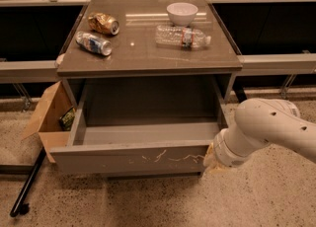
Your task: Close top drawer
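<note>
The top drawer [128, 158] is a wide shallow grey drawer, pulled far out from under the cabinet top. Its flat front panel shows whitish squiggly scratches on the middle-right. The inside looks empty. My white arm [266, 127] comes in from the right. My gripper [211, 161] is at the right end of the drawer front, against or just beside it. The wrist hides the fingers.
The cabinet top [148, 48] holds two crushed cans [98, 32], a plastic bottle [181, 36] and a white bowl [181, 13]. An open cardboard box [52, 117] stands left of the drawer. A black stand leg on a caster wheel is at the left.
</note>
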